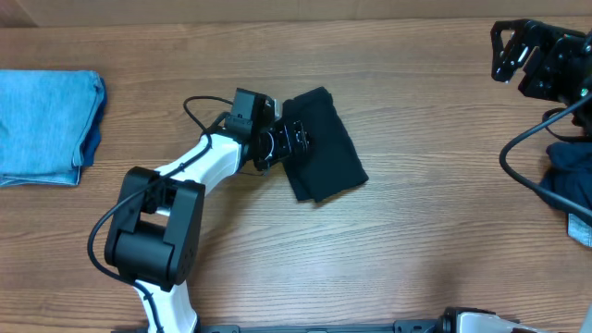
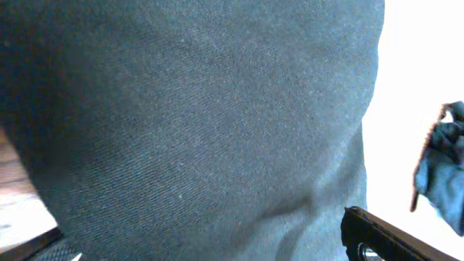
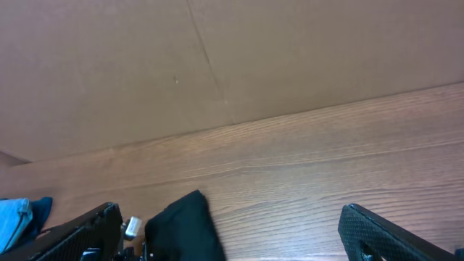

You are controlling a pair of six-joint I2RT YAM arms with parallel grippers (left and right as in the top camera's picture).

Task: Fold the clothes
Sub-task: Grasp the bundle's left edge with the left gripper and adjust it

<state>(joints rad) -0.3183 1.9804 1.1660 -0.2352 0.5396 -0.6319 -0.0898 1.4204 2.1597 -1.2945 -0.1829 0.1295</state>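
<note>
A black garment point(image 1: 324, 153), folded into a rough rectangle, lies in the middle of the wooden table. My left gripper point(image 1: 291, 141) sits low over its left edge. In the left wrist view the dark cloth point(image 2: 196, 123) fills almost the whole frame, and the two fingertips show far apart at the bottom corners, so the left gripper point(image 2: 210, 250) is open against the cloth. My right gripper point(image 1: 518, 54) is raised at the far right back, open and empty point(image 3: 232, 239). The right wrist view shows the black garment point(image 3: 185, 228) from a distance.
A folded light blue garment point(image 1: 46, 125) lies at the left edge. A crumpled dark blue pile point(image 1: 569, 180) lies at the right edge under the right arm's cable, and also shows in the left wrist view point(image 2: 442, 181). A brown wall point(image 3: 217, 58) stands behind the table.
</note>
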